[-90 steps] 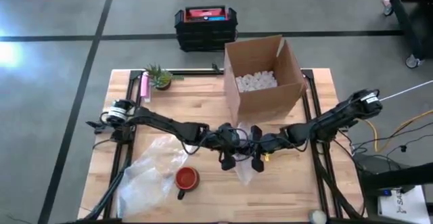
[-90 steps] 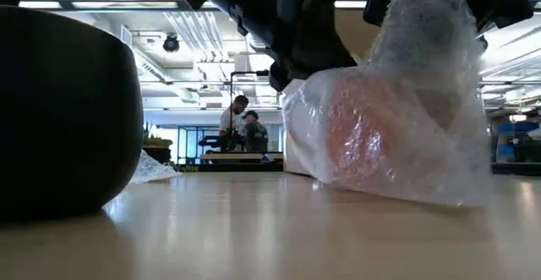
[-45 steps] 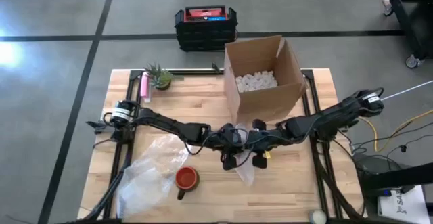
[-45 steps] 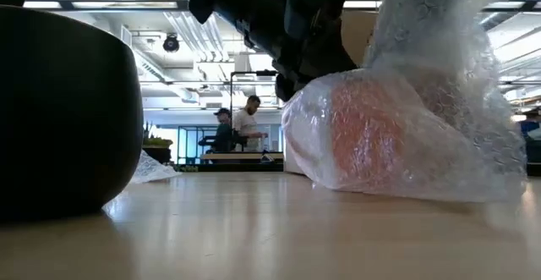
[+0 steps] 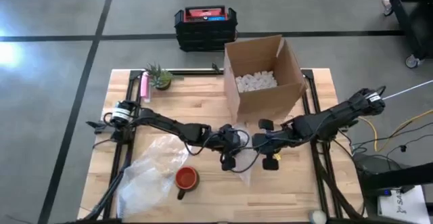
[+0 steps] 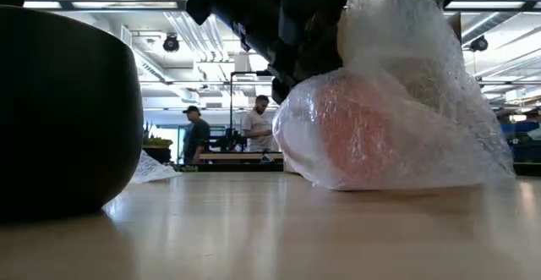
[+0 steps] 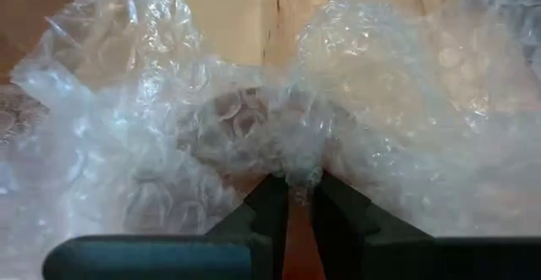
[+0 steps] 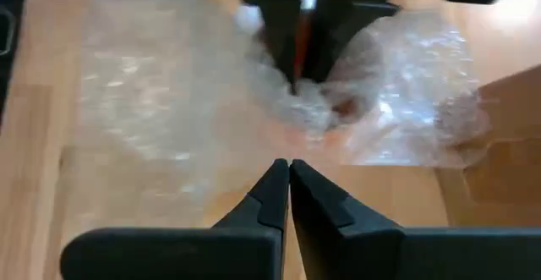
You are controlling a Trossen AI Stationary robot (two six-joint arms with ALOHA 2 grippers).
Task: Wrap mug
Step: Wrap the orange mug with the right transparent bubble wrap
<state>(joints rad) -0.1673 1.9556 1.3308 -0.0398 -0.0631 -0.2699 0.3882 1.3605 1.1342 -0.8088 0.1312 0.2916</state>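
Wooden bench [image 5: 203,99], centre of the high view. Mug [image 6: 359,140]: orange-red, enclosed in bubble wrap [image 6: 414,102], resting on the bench at lower centre of the high view, right of centre in the low view. Left pincer [image 7: 293,197]: at the bundle, fingers narrow and pinching a fold of the bubble wrap. Right pincer [image 8: 288,178]: just right of the bundle in the high view, fingers pressed together and holding nothing. 2nd mug [image 5: 186,179]: red, bare, lower left of the bundle, beside a loose plastic sheet [image 5: 152,173]. Cardboard box [image 5: 265,78]: open, upper centre, holding white packing pieces. Small potted plant [image 5: 160,77]: upper left corner of the bench.
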